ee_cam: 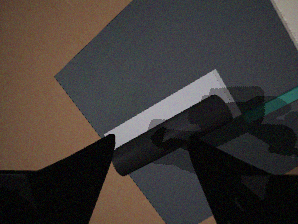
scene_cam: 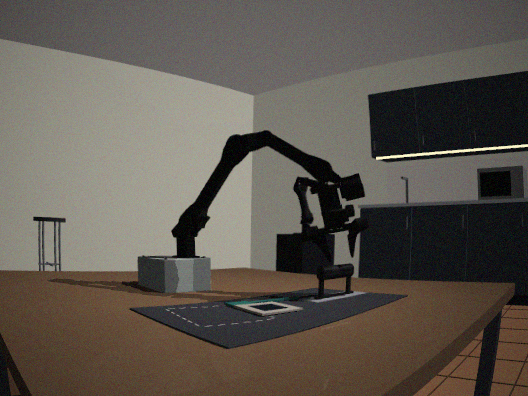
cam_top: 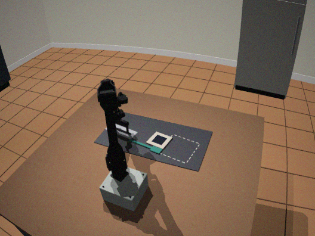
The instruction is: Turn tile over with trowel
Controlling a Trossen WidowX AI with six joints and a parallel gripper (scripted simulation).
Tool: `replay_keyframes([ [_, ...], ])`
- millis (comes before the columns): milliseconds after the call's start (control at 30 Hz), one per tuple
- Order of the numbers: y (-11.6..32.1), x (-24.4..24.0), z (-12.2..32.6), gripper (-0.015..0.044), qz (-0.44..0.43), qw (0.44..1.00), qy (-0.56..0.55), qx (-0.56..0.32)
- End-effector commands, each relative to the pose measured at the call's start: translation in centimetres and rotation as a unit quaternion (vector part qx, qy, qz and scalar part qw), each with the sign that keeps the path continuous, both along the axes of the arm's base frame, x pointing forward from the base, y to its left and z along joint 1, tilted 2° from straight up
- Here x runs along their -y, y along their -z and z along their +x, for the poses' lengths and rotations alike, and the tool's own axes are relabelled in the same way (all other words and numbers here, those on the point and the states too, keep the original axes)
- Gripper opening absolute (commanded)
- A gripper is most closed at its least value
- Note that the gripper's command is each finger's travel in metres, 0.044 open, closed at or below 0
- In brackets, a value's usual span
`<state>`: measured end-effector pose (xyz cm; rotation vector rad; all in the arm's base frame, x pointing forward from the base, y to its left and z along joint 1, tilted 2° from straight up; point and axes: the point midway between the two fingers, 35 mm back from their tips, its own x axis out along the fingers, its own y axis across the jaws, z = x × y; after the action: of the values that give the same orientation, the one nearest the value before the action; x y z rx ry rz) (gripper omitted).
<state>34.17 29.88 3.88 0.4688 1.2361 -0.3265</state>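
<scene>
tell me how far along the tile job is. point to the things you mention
Already done: nothing visible; the tile (cam_top: 151, 143) (scene_cam: 259, 312) lies flat, its dark square, likely the marked side, facing up, mostly outside the dashed outline (cam_top: 187, 162) (scene_cam: 204, 326).
In hand: nothing; the gripper (scene_cam: 340, 254) (ee_cam: 151, 140) is open above the black handle (scene_cam: 335, 271) (ee_cam: 172, 135).
Left: flipping the tile into the outline with the trowel (cam_top: 156, 149), setting the trowel down, then moving clear.

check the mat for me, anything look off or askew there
The cream tile overlaps one edge of the dashed outline instead of sitting inside, its dark marking facing up. Nothing looks spilled.
</scene>
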Motion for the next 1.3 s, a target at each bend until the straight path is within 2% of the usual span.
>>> replay_keyframes([
  [0,0.3,0.2,-0.1,0.03,-0.02,0.998,-0.053,0.016],
  [600,0.9,0.2,-0.5,0.03,-0.125,0.939,-0.306,0.097],
  [933,1.5,-0.1,-1.8,0.03,-0.195,0.867,-0.44,0.13],
  [1267,2.1,0.5,-2.4,0.03,-0.276,0.772,-0.551,0.154],
])
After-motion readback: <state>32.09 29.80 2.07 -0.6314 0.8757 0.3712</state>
